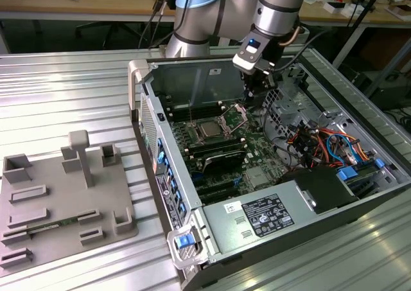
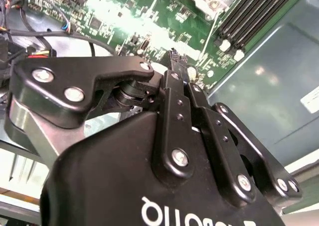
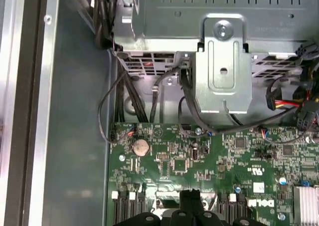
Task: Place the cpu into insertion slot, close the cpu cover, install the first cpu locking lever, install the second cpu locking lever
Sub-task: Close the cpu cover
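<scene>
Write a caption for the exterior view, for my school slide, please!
Robot gripper reaches into the open computer case, close to the raised cpu cover, beside the cpu.

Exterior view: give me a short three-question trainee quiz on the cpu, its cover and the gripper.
1. True or false: the cpu lies on the grey tray.
2. The cover is: A) shut flat over the cpu, B) raised open beside the cpu, C) lying on the table.
3. Fill in: the gripper hovers nearest to the ___.

Key: 1 false, it lies inside the case on the board; 2 B; 3 cover.
</scene>
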Robot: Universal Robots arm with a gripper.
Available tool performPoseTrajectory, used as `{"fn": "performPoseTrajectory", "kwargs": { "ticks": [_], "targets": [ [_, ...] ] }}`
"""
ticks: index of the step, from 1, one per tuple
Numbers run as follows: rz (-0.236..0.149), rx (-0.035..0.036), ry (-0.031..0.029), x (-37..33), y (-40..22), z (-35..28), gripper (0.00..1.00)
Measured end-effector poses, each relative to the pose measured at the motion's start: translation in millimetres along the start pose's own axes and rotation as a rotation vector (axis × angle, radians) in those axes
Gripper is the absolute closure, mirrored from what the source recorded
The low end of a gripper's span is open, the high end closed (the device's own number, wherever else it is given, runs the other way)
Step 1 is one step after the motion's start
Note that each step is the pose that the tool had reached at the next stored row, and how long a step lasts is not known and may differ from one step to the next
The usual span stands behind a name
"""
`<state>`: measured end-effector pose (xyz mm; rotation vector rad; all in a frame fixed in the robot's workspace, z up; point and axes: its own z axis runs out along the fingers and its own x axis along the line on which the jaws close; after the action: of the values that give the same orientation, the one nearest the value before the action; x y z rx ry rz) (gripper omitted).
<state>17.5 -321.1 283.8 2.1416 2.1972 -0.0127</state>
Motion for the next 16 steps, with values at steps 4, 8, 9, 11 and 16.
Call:
{"fn": "performPoseTrajectory", "kwargs": {
  "ticks": [4,8,9,11,16],
  "targets": [
    [0.0,0.0056,0.0,0.0,12.5,6.8,0.89],
    [0.0,0.007,0.0001,0.5,18.2,17.6,0.89],
    [0.0,0.0073,0.0002,0.6,18.2,19.4,0.89],
    [0.0,0.0079,0.0002,0.4,18.1,23.4,0.89],
    [-0.002,0.0102,0.0002,0.2,16.9,30.8,0.89]
  ]
}}
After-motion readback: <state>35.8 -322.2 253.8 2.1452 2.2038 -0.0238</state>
